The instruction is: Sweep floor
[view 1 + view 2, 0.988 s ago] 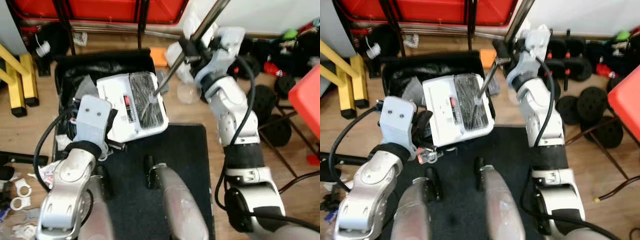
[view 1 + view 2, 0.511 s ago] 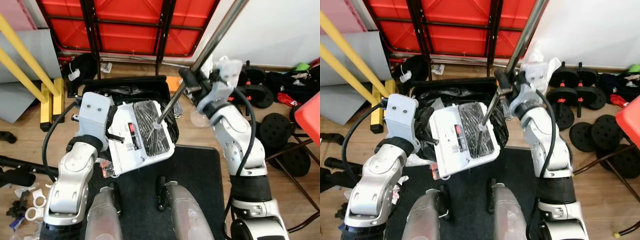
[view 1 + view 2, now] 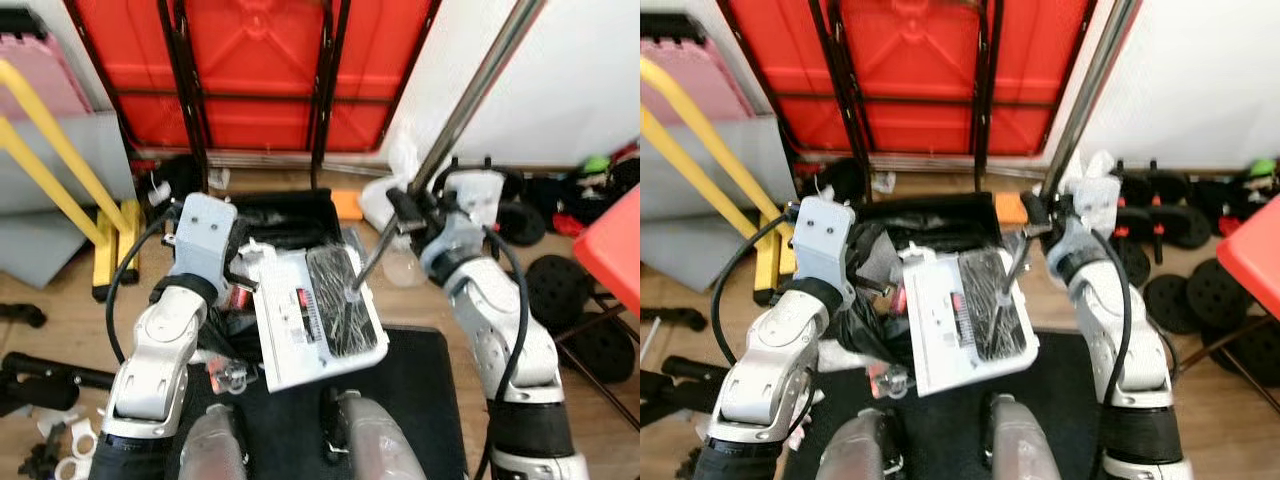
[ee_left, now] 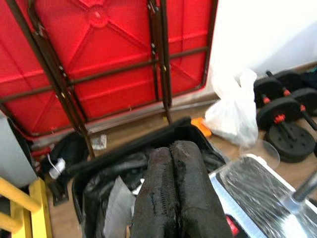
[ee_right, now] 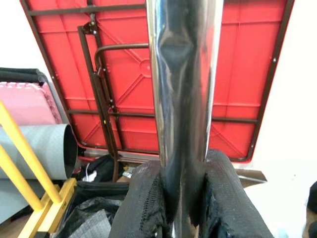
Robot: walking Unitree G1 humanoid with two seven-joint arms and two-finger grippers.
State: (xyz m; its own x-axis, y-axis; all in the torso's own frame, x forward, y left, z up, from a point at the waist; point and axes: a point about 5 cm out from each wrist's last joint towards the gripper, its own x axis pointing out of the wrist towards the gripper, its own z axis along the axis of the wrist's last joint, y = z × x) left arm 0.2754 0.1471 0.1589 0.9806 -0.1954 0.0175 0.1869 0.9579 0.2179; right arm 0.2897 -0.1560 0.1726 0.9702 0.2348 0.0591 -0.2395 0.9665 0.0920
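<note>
Red folded table (image 3: 250,70) leaned against the far wall, black legs showing. Wood floor (image 3: 60,310) below it. Black mat (image 3: 420,400) lay near the robot, by its feet. Black bin (image 3: 290,215) with a black liner sat on the floor at centre, just beyond the mat. Yellow frame (image 3: 60,160) stood at far left beside a grey roll (image 3: 700,200). Dumbbells (image 3: 1170,225) and weight plates (image 3: 1200,295) lay on the right, red counter (image 3: 615,260) corner at the right edge. White bag (image 4: 233,111) sat on the floor right of the bin.

White sweeper head was tilted over the bin's near side, dark plastic-covered panel on its right half. Left tool (image 4: 173,198) was beside the sweeper head's left edge, fingers pressed together; it held nothing. Right tool (image 5: 181,198) was clenched around the metal sweeper pole (image 5: 183,99), which ran up and to the far right; its lower end was joined to the sweeper head.
</note>
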